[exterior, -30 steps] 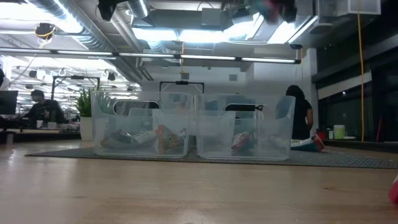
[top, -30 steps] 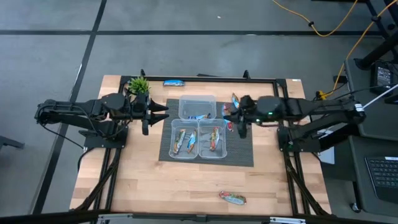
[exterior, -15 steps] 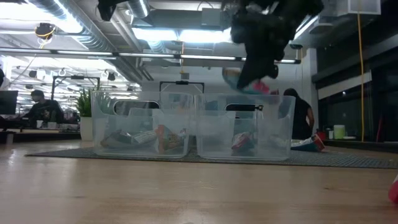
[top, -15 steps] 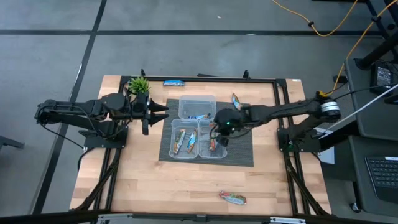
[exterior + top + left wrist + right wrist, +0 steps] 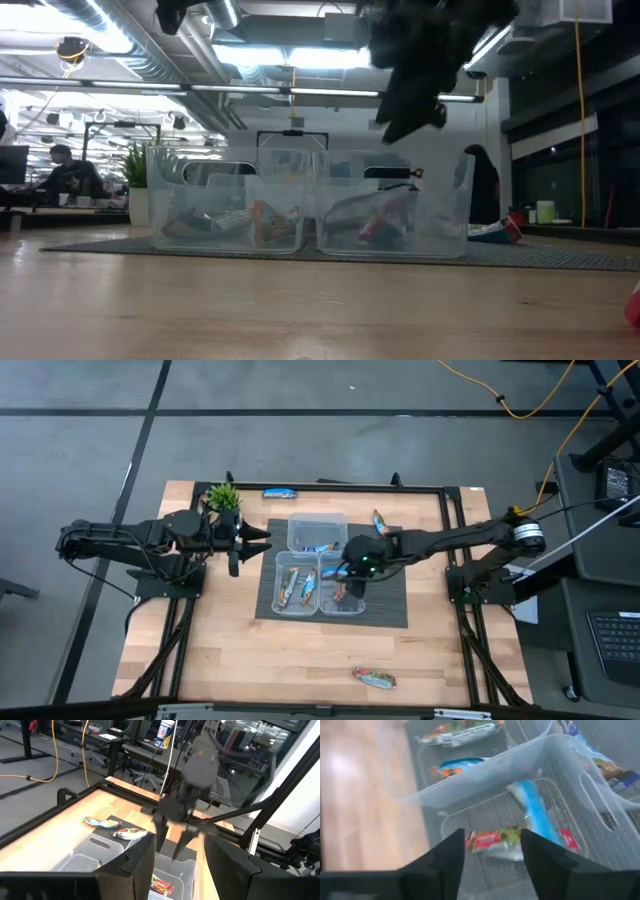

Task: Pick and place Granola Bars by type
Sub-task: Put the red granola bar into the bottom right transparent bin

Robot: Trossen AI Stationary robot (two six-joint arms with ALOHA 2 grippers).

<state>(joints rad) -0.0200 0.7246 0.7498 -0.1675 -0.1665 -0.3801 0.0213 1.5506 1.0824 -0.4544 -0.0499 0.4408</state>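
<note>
High view: a pale wooden table with visible grain fills the middle, framed by a black metal rail, and a dark ribbed mat lies flat at its centre. On the mat stand three clear, thin-walled plastic tubs with rounded corners: one at the far side and two side by side nearer the camera, the left tub and the right tub. The left arm rests at the left edge beside a small spiky green plant, its gripper pointing toward the tubs with the fingers spread and empty. The right arm reaches in from the right, and its gripper hangs directly over the right tub; in the right wrist view its two dark fingers stand apart with nothing between them. The bars are flat, oblong and shiny-wrapped. In that same view, two of them lie on the right tub's floor under the gripper: a teal one with a red end and a red and green one, touching it. The left tub holds a green and silver bar and a blue and orange one, the far tub a blue bar. Outside the tubs, a blue bar lies at the far edge, a teal and red one on the mat's far right corner, and another near the front edge.
</note>
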